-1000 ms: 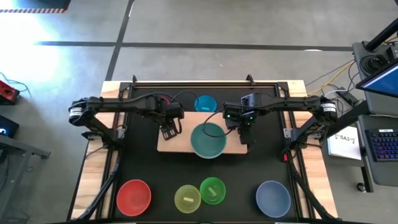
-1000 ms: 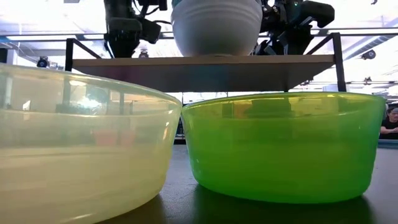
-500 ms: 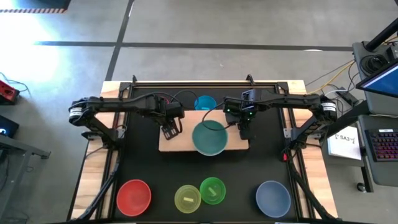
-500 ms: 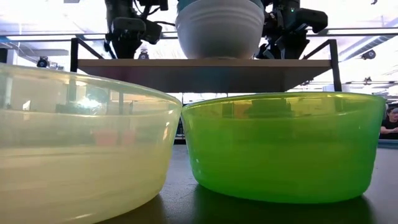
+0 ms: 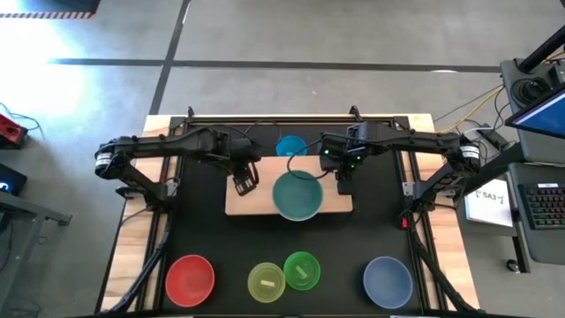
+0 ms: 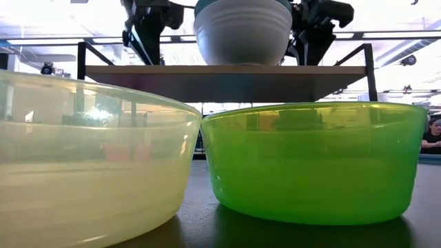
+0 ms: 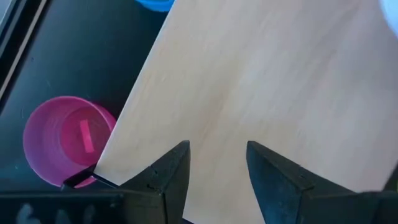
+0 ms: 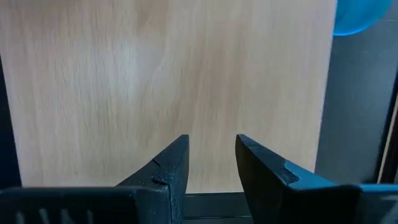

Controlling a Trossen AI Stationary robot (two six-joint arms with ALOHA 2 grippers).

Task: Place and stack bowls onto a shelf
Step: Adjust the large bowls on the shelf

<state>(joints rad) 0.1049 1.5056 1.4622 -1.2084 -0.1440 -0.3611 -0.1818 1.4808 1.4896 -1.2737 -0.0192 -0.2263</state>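
Noted teal-green bowl (image 5: 297,196) nested in white bowl (image 6: 241,33), centred on shelf (image 5: 249,205). Left gripper (image 5: 244,183) at its nine o'clock, right gripper (image 5: 343,184) at three; both parted, empty. Possibly cyan bowl (image 5: 291,147) at twelve, mostly in view.

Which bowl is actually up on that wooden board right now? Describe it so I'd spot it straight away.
Find the pale wooden shelf between the two dark arms. On it sits a teal-green bowl nested in a white bowl. It is the only stack; the red, yellow-green, bright green and slate-blue bowls sit singly along the mat's near edge.
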